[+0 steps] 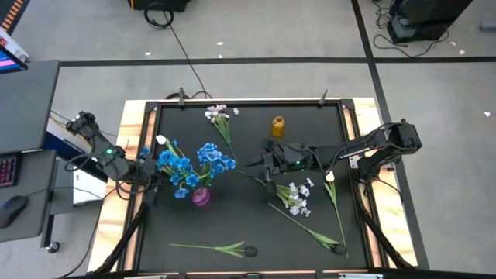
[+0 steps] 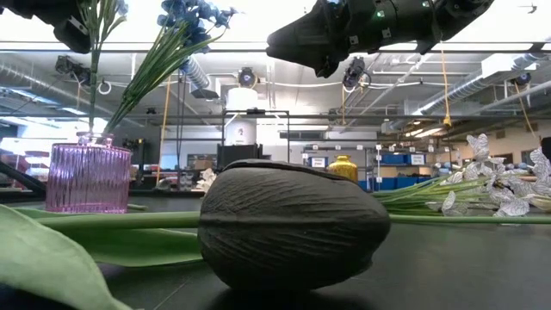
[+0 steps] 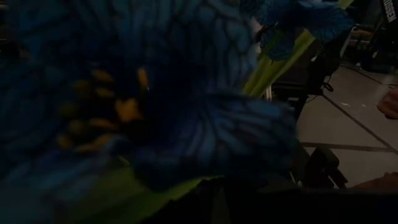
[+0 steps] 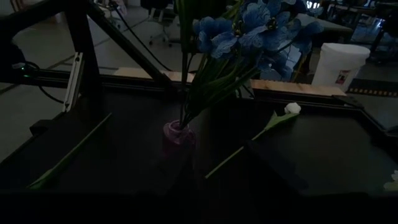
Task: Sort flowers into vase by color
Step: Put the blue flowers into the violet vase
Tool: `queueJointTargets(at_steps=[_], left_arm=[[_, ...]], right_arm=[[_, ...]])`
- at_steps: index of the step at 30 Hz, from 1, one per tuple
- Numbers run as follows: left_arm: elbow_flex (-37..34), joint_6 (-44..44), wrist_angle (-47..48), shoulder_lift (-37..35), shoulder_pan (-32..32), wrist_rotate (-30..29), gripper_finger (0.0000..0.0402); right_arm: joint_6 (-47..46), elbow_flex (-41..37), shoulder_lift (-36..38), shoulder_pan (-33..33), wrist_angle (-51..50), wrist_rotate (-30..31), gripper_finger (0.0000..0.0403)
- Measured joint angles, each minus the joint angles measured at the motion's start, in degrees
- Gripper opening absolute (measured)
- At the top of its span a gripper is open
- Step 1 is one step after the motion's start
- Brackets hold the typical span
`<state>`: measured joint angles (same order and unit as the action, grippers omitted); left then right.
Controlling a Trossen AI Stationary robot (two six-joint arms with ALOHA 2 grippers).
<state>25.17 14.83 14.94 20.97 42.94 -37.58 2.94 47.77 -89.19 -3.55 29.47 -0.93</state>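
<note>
the blue flowers (image 1: 186, 164) are standing in the pink vase (image 1: 201, 196) with their own color. the left claw (image 1: 147, 172) is sitting beside them, the right claw (image 1: 267, 164) is hanging mid-table; i cannot tell whether either is apart or together.

Blue blossoms (image 1: 186, 164) in ribbed pink vase (image 1: 201, 196); white sprays (image 1: 297, 197); amber vase (image 1: 277, 125); black surface (image 1: 248, 225)
</note>
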Motion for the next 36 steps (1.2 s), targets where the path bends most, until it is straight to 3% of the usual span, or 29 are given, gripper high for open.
queueJointTargets(at_steps=[36], left_arm=[[0.0,6.8,0.7,10.3,0.0,0.1,0.003]], right_arm=[[0.0,0.0,0.0,0.0,0.0,0.0,0.0153]])
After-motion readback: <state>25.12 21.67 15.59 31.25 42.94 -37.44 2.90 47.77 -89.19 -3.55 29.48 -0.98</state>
